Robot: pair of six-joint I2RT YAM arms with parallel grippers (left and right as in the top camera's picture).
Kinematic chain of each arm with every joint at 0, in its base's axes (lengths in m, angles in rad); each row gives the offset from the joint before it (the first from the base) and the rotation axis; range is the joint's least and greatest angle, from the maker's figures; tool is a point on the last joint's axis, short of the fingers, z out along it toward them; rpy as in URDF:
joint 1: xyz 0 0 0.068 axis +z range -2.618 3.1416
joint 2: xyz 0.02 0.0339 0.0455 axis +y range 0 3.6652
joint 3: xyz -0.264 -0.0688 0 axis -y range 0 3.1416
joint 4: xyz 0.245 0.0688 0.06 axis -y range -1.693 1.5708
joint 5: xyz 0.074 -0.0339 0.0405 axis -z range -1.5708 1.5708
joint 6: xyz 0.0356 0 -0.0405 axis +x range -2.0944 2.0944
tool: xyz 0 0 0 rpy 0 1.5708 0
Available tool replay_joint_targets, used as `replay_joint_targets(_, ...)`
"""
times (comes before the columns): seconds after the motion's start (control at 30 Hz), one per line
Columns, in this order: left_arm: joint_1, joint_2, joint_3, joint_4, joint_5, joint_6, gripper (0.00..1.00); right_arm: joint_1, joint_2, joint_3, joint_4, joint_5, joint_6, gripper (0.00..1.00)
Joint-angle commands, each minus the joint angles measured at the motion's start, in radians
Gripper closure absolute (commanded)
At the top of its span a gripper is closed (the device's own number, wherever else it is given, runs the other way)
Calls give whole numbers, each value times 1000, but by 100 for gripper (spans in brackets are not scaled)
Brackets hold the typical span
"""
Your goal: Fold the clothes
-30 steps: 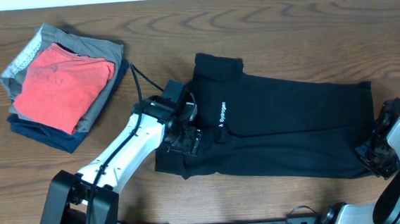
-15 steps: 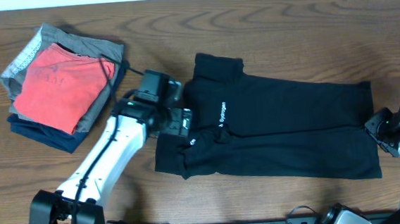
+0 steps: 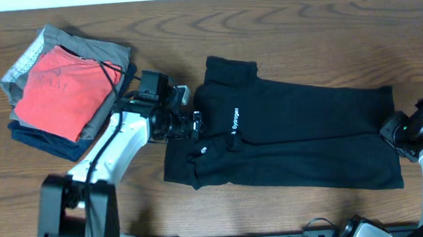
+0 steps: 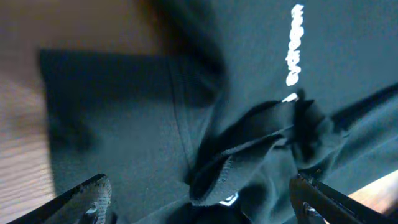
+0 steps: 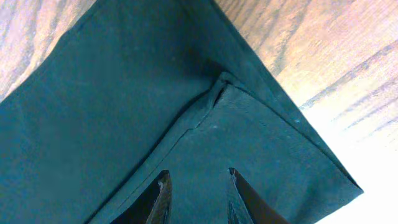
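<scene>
Starting at the left gripper (image 4: 200, 204), its fingertips are seen spread wide at the lower corners of the wrist view, with nothing held between them. A bunched, turned-over sleeve (image 4: 261, 146) lies just beyond them. The right gripper (image 5: 196, 194) is also parted, more narrowly, and is poised over the hem edge with no cloth clamped.

The black shirt (image 3: 302, 134) is laid across the middle of the table (image 3: 279, 24). Its long axis runs left to right, with the collar end toward the left arm and the hem toward the right arm. From the left gripper the shirt lies to the right, and from the right gripper to the left, so each end is served by its nearer arm. The white lettering (image 3: 235, 120) is seen close to the left gripper. A stack of folded garments (image 3: 64, 91) is set well apart at the far left.

Against a second ago, the left gripper has been moved slightly toward the far side of the table. The right gripper has been moved from the lower hem corner up to mid-hem. The shirt's outline is unchanged.
</scene>
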Motion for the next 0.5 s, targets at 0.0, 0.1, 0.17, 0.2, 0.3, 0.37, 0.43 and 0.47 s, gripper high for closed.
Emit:
replay_joint_targets(0.0, 3, 65, -18, -12, 31, -5, 9, 8, -6, 15, -3, -6, -26, 72)
replay_joint_targets(0.1, 3, 97, -18, -38, 31, -10, 10, 8, -6, 15, -3, -6, -26, 72)
replay_joint_targets(0.17, 5, 107, -18, -63, 27, -23, 9, 8, -6, 15, -3, -6, -26, 71)
replay_joint_targets(0.2, 5, 109, -18, -77, 13, -40, 10, 8, -6, 15, -3, -5, -26, 71)
replay_joint_targets(0.3, 5, 109, -18, -103, -32, -67, 11, 8, -6, 15, -3, -2, -29, 71)
replay_joint_targets(0.37, 7, 109, -18, -123, -61, -82, 13, 8, -6, 15, -2, -2, -29, 71)
replay_joint_targets(0.43, 15, 109, -19, -151, -99, -116, 13, 8, -6, 15, -2, 1, -30, 71)
replay_joint_targets(0.47, 20, 109, -20, -161, -106, -125, 14, 8, -6, 15, -2, 4, -30, 71)
